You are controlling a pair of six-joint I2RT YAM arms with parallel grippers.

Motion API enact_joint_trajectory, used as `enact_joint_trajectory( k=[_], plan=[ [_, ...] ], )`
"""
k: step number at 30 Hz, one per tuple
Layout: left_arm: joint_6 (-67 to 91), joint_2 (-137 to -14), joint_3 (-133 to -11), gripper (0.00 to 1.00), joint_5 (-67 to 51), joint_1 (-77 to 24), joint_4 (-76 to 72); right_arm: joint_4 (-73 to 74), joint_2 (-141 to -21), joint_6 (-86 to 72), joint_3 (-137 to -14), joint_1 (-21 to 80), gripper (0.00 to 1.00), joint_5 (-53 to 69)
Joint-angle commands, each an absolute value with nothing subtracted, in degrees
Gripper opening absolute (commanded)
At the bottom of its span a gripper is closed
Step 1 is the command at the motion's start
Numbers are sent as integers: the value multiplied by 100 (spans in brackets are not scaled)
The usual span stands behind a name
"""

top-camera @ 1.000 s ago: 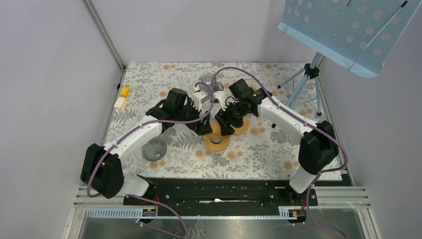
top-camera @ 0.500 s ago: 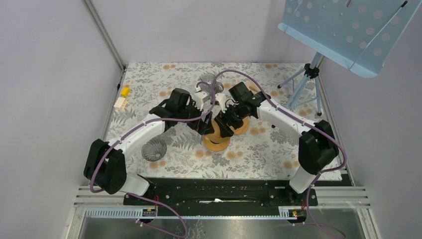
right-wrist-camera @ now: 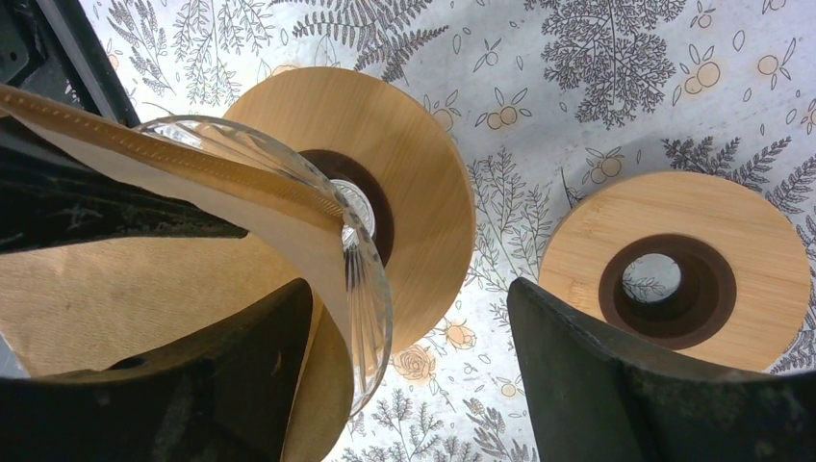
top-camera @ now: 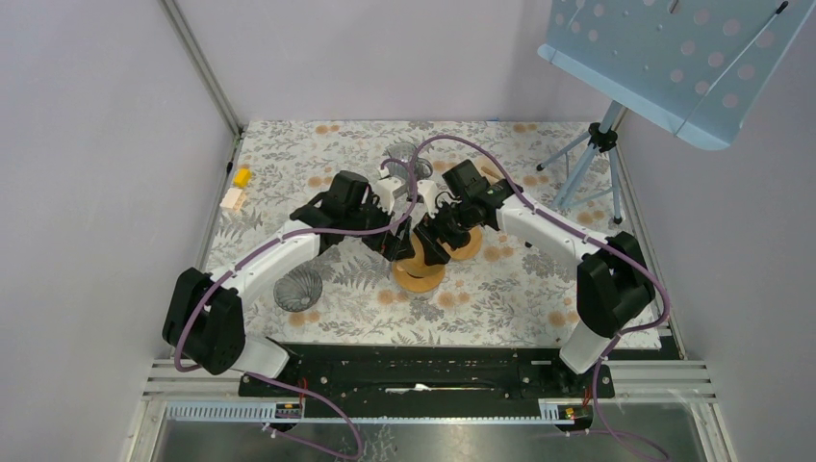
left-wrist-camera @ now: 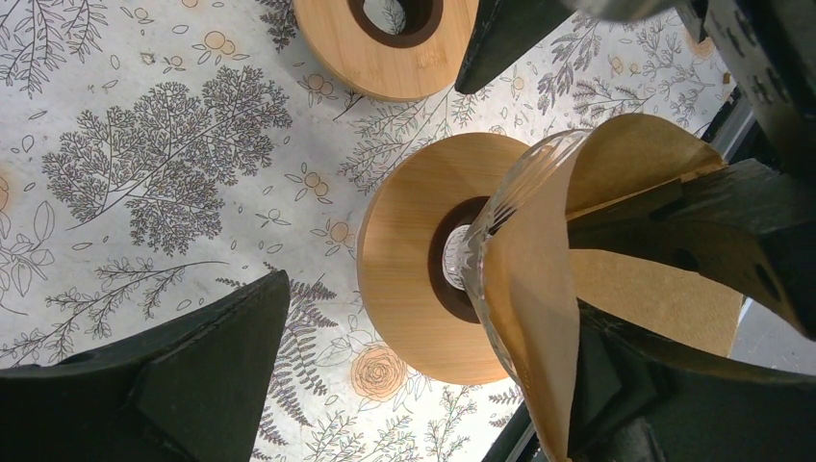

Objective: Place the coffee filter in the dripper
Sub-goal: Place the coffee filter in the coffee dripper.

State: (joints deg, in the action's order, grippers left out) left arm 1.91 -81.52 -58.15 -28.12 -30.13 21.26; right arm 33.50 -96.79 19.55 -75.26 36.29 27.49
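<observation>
The glass dripper [left-wrist-camera: 486,241] stands on a round wooden base [left-wrist-camera: 404,289] in the middle of the table [top-camera: 539,289]. The brown paper coffee filter [left-wrist-camera: 539,279] sits in it as an open cone, also seen in the right wrist view [right-wrist-camera: 144,279]. My left gripper [top-camera: 393,245] and right gripper [top-camera: 435,241] meet over the dripper. Both are open. In each wrist view one finger is inside the filter and the other outside the rim: left gripper [left-wrist-camera: 433,308], right gripper [right-wrist-camera: 409,289]. Neither is clamped on the filter.
A second wooden ring base [top-camera: 470,246] lies just right of the dripper, also in the right wrist view [right-wrist-camera: 674,274]. A spare glass dripper [top-camera: 296,287] sits front left and another [top-camera: 404,154] at the back. Small yellow [top-camera: 241,176] and white [top-camera: 231,198] blocks lie far left. A stand's legs [top-camera: 592,164] stand back right.
Both grippers have drawn slightly closer together over the dripper; the left arm's elbow shifted a little. The filter stays in the dripper.
</observation>
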Motion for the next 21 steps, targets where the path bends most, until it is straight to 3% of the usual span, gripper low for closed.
enact_joint_trajectory(
  k=[1,21],
  plan=[
    [44,-8126,-5813,96,-2594,-3038,1991,3253,-9546,1936,-7419,3592,81,2567],
    [-271,-7893,-5388,98,-2291,-3042,1801,2949,-9352,1863,-7151,3594,84,2503]
  ],
)
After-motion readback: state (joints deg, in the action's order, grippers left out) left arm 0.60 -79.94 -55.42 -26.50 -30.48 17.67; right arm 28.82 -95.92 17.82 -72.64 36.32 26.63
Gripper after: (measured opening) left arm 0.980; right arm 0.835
